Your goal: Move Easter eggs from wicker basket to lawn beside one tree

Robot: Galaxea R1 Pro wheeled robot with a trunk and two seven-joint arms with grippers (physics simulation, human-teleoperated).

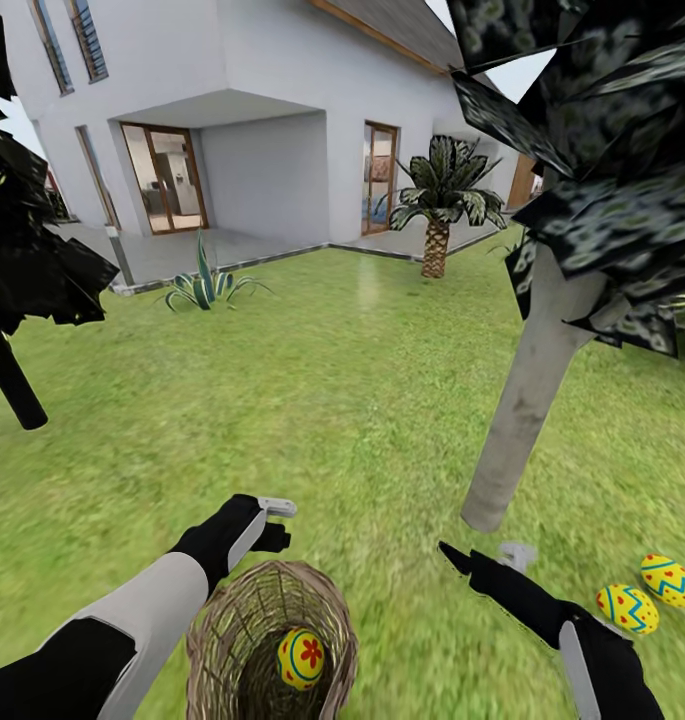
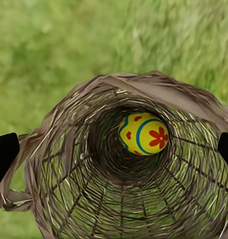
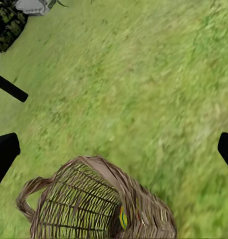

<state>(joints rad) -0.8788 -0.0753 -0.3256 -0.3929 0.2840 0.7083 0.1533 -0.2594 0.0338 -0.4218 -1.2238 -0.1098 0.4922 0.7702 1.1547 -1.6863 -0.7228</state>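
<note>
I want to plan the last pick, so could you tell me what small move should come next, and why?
Probably lower the open left gripper into the wicker basket toward the flower-painted egg; two eggs already lie beside the tree.

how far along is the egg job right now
Two Easter eggs already lie on the lawn near the pale grey tree. One egg is left in the wicker basket. The left tool points into the basket, open, holding nothing. The right tool is open too. Left: lift that egg out and set it by the same tree.
</note>
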